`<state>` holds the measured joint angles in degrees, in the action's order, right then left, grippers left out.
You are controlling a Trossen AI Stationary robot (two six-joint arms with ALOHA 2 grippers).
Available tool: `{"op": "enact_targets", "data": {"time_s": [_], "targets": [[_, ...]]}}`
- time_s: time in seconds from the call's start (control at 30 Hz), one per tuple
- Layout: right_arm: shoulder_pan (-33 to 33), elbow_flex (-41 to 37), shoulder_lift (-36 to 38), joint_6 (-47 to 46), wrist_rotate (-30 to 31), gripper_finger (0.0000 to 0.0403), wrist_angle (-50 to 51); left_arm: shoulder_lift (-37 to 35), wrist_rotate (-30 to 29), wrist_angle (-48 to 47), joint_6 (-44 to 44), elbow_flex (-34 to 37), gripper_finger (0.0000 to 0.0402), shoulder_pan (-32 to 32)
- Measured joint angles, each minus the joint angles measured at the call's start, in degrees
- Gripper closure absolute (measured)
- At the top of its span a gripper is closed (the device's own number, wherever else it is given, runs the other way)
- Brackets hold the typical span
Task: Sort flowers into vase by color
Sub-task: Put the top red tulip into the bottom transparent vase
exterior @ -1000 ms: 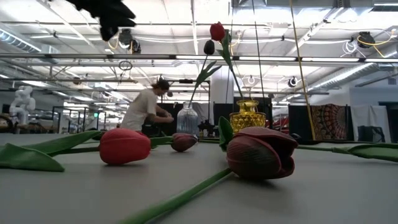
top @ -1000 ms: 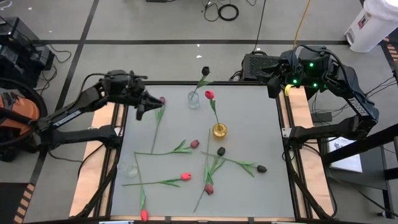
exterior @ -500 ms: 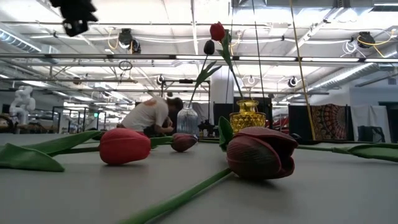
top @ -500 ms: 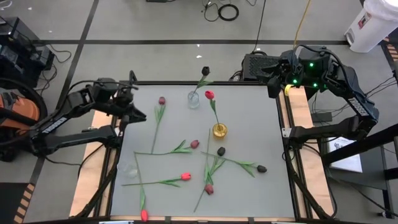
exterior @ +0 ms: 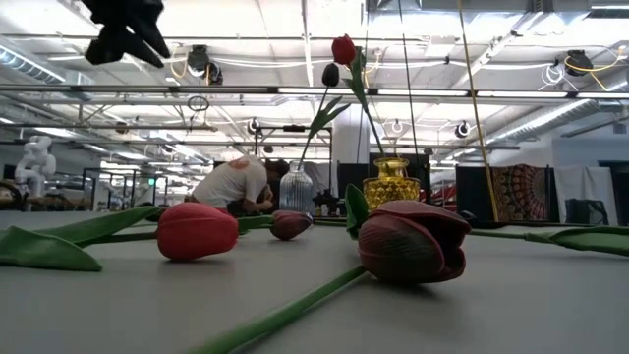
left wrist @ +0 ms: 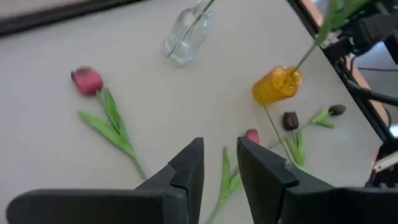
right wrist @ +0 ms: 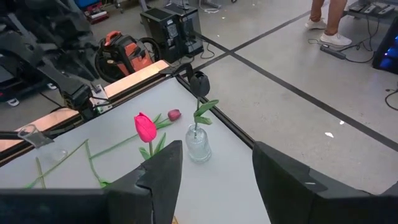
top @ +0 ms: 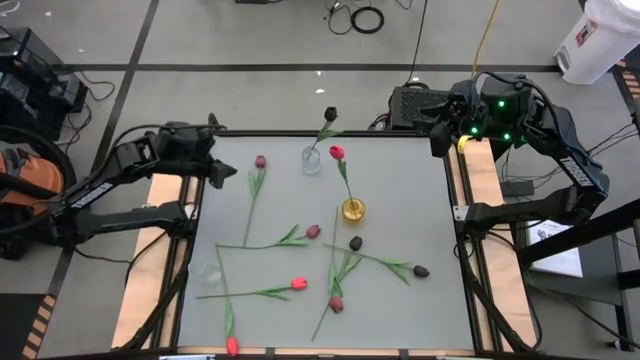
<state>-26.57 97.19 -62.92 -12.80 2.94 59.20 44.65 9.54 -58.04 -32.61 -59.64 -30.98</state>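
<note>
Flowers (top: 283, 241) scattered across the table (top: 400, 190), two already stood in vases (one clear, one yellow), left gripper (left wrist: 220, 163) raised empty, slightly parted, right gripper (right wrist: 214, 163) parked half open.

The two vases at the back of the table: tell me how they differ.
The clear glass vase is colourless and ribbed; the yellow vase is amber and rounder. The clear glass vase holds a black tulip; the yellow vase holds a red-pink tulip. The clear glass vase stands nearer the table's far edge, the yellow vase nearer the middle. Both stand upright, each with one flower.
</note>
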Motion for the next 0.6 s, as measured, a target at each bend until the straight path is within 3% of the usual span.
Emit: {"op": "enact_targets", "data": {"time_s": [0.4,0.6], "targets": [[0.0,0.0,0.0,0.0,0.0,0.0216,-0.7,6.9,-6.5,1.1,-11.7,0.0,0.0299,0.0],[0.0,0.0,0.0,0.0,0.0,0.0216,-0.7,9.5,-6.6,1.1,-13.6,0.0,0.0299,0.0]]}}
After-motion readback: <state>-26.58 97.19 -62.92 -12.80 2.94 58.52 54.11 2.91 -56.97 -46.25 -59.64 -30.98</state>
